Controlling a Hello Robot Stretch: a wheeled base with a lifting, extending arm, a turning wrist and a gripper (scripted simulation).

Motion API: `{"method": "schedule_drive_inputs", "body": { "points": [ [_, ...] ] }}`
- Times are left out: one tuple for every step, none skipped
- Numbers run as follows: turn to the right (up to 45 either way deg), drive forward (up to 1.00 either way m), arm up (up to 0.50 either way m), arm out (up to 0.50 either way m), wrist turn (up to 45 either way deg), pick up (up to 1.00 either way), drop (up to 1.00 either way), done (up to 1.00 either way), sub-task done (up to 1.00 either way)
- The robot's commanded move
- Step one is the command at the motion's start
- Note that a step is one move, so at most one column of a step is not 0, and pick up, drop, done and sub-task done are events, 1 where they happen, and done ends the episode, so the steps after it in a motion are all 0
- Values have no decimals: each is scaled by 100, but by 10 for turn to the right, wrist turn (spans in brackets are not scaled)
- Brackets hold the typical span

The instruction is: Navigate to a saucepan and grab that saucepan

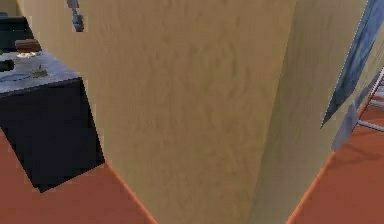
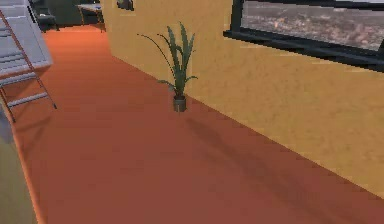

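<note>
Counter: at the forward view's left I see a dark cabinet (image 1: pixel 50 135) with a grey top and pale blobs (image 1: pixel 22 66) on it
Saucepan: I cannot tell where it is; those blobs are too small to name
Wall corner (image 1: pixel 200 100): yellow, close ahead
Ladder (image 2: pixel 25 60): arm side view's left, on the orange floor (image 2: pixel 110 150)
Potted plant (image 2: pixel 180 70): near the yellow wall
Window (image 2: pixel 310 25): upper right
Gripper: I cannot tell its state

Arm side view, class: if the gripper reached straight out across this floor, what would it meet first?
Probably the yellow wall under the window, past bare floor; the potted plant stands just left of that line, but depth is unclear.
</note>
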Motion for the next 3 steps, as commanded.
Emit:
{"method": "schedule_drive_inputs", "body": {
  "points": [
    [0, 20, 0, 0, 0, 0, 0, 0, 0],
    [-450, 0, 0, 0, 0, 0, 0, 0, 0],
    [-60, 0, 0, 0, 0, 0, 0, 0, 0]
  ]
}}
